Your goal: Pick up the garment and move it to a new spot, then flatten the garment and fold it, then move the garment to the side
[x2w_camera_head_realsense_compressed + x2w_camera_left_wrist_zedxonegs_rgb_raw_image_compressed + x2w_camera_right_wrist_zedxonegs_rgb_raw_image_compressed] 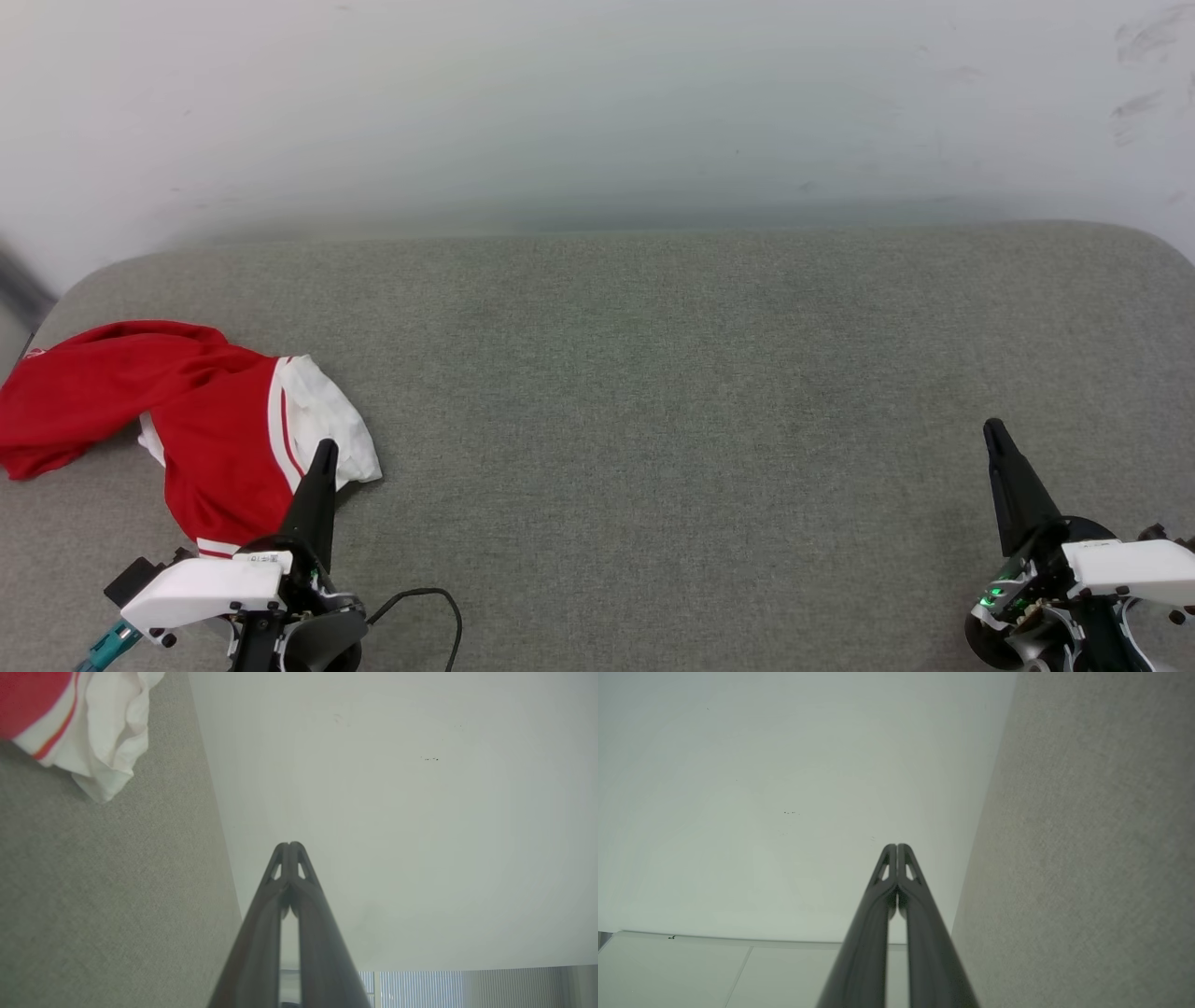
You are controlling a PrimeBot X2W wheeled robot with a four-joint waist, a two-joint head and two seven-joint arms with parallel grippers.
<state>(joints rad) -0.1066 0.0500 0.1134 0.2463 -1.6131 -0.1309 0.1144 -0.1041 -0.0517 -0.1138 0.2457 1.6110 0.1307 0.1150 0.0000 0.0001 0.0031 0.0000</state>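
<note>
While both arms sit low at my edge of the grey padded surface (653, 373), I see the garment (187, 411) bunched in a heap at the surface's far left. Its red body is crumpled, and one white sleeve (327, 425) with red-white trim spills toward the middle. The left gripper (325, 448) has its two dark fingers pressed together with nothing between them. In the head view its tip overlaps the sleeve's edge, yet in the left wrist view the sleeve lies off to one side of the fingers, apart from them. The right gripper (992, 429) is well away at the lower right, also pressed together and holding nothing, over bare grey cloth. A black cable (439, 602) loops over the surface just beside my left wrist, near the garment's lower hem. Behind the surface rises a white wall (597, 93), with scuff marks (1144, 56) at its upper right.
</note>
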